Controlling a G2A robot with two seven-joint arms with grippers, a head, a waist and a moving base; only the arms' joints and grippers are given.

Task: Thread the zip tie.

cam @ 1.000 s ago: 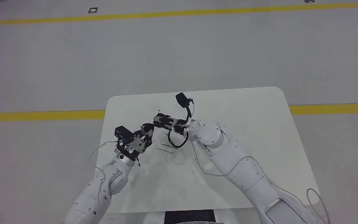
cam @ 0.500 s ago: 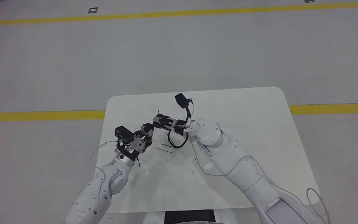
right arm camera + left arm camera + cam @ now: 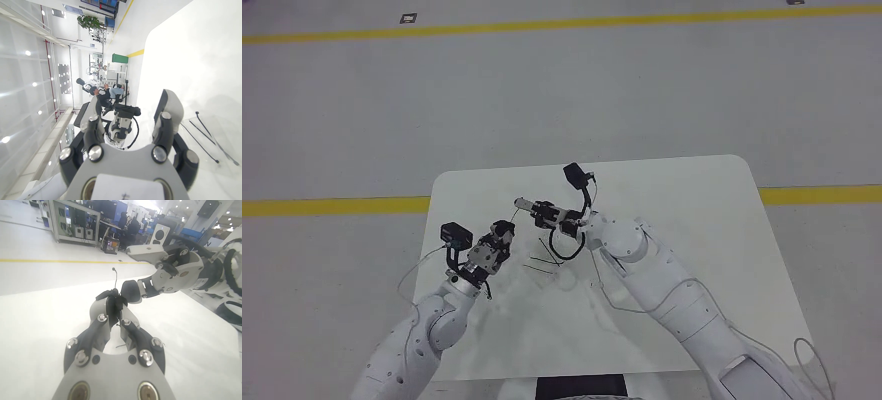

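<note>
My left gripper (image 3: 115, 298) is shut on a thin black zip tie (image 3: 115, 279), whose tail stands up above the fingertips and ends in a small head. In the top view the left gripper (image 3: 502, 233) sits over the left half of the white table (image 3: 682, 200). Just beyond it my right gripper (image 3: 526, 207) is open, with nothing between its fingers. From the left wrist, the right gripper (image 3: 133, 273) has one black pad (image 3: 130, 292) close beside the held tie. The right wrist view shows its own gripper (image 3: 130, 108) spread wide.
Several loose black zip ties (image 3: 541, 266) lie on the table between the arms, seen nearer as zip ties (image 3: 204, 130) resting on a clear plastic sheet (image 3: 217, 145). The right half of the table is bare. Yellow floor lines run beyond the table.
The two grippers have drawn slightly apart. The right wrist shifted a little right and away, and the left arm moved a bit left with the tie.
</note>
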